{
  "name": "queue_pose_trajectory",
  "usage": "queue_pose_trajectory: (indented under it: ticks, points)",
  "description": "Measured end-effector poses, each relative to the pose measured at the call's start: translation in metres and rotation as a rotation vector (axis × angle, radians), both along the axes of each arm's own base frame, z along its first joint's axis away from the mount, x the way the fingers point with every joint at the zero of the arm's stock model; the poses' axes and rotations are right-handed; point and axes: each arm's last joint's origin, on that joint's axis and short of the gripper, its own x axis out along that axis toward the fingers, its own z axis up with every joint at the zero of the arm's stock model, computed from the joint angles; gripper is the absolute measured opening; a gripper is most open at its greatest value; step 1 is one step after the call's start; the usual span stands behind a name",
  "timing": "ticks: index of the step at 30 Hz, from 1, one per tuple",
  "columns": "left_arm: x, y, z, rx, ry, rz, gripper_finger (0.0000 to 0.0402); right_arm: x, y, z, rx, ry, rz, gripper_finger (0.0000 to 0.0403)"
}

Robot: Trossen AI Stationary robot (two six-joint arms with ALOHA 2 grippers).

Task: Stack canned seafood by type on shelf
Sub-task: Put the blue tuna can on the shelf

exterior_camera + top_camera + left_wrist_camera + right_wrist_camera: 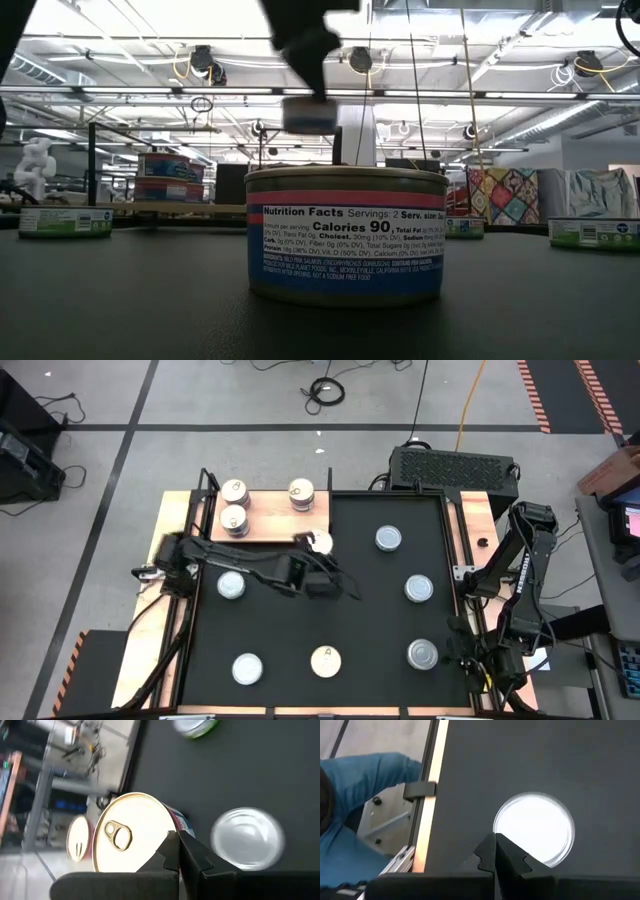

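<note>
**Left arm at shelf edge with cream-lid tin, right arm parked**

Black mat (330, 600): large matte rectangle covering most of the table, smooth, framed by narrow wooden side strips (170, 560).

Shelf (275, 515): flat pale wood-grain board at the mat's far left corner. Three tins on it: all with cream pull-tab lids (235, 490) (301, 490).

Left arm: dark, jointed, reaching across from the left edge. Left gripper (318, 550) sits at the shelf's near right corner. Wrist view shows its fingers (172, 851) pressed together with no gap, their tips against the rim of a squat round tin (132, 832) with a glossy cream lid and pull-tab; whether that tin is actually gripped, cannot tell.

Right arm: folded at the table's right edge, right gripper (495, 852) closed on nothing, above a shiny silver lid (534, 827).

Loose tins on the mat, all low cylinders: silver lids (388, 538) (419, 588) (422, 653) (231, 585) (247, 668), one cream pull-tab lid (326, 660).

Low view: nearest can (345, 235) has a printed nutrition label, pink and blue bands.
</note>
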Motion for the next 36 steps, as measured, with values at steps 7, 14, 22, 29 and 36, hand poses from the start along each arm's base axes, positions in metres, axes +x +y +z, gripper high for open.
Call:
queue_pose_trajectory:
  ticks: [7, 14, 22, 29, 36]
  points:
    - [-0.035, 0.055, -0.033, -0.109, -0.061, 0.120, 0.0000, 0.003, -0.002, 0.002, -0.045, -0.124, -0.039, 0.0000]
    - [-0.035, 0.098, -0.047, -0.141, -0.103, 0.157, 0.0000, 0.004, -0.002, 0.002, -0.074, -0.159, -0.031, 0.0000]
    - [-0.038, 0.130, -0.046, -0.188, -0.153, 0.213, 0.0000, 0.004, -0.002, 0.003, -0.067, -0.163, -0.046, 0.0000]
    - [-0.033, 0.136, -0.060, -0.212, -0.130, 0.218, 0.0000, 0.004, -0.003, 0.002, -0.070, -0.163, -0.045, 0.0000]
    - [-0.033, 0.139, -0.069, -0.219, -0.087, 0.230, 0.0000, 0.004, -0.003, 0.002, -0.070, -0.162, -0.046, 0.0000]
